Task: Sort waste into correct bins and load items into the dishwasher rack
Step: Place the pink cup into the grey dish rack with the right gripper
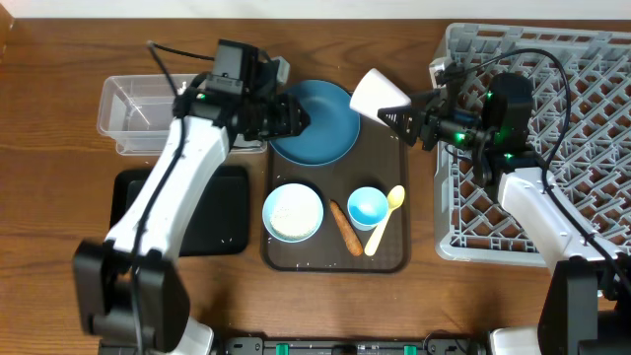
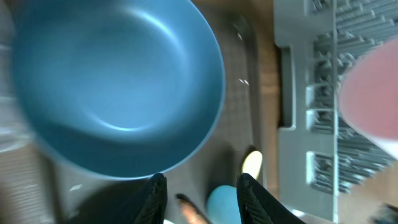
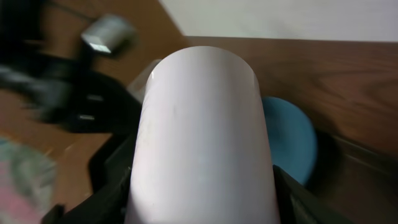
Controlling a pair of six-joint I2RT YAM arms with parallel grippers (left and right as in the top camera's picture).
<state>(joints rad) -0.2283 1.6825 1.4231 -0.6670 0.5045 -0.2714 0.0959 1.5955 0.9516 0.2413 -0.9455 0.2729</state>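
Right pincer (image 1: 398, 111) clamped on pink cup (image 1: 378, 93), left pincer (image 1: 299, 115) apart beside dark-blue bowl (image 1: 325, 123), rack (image 1: 592, 59) alongside

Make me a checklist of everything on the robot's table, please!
Surface: wooden table, brown serving tray in the middle.
Job's things: dark-blue bowl, white bowl, light-blue cup, yellow spoon and carrot stick on the brown serving tray; clear tub and black tray at left; grey rack at right.
Clutter: nothing seen.
Grippers: left tool open beside the dark-blue bowl's rim; right tool shut on the pink cup by the grey rack.
Cables: black cable arcs over the grey rack.
Surroundings: plain pale backdrop past the table edge.
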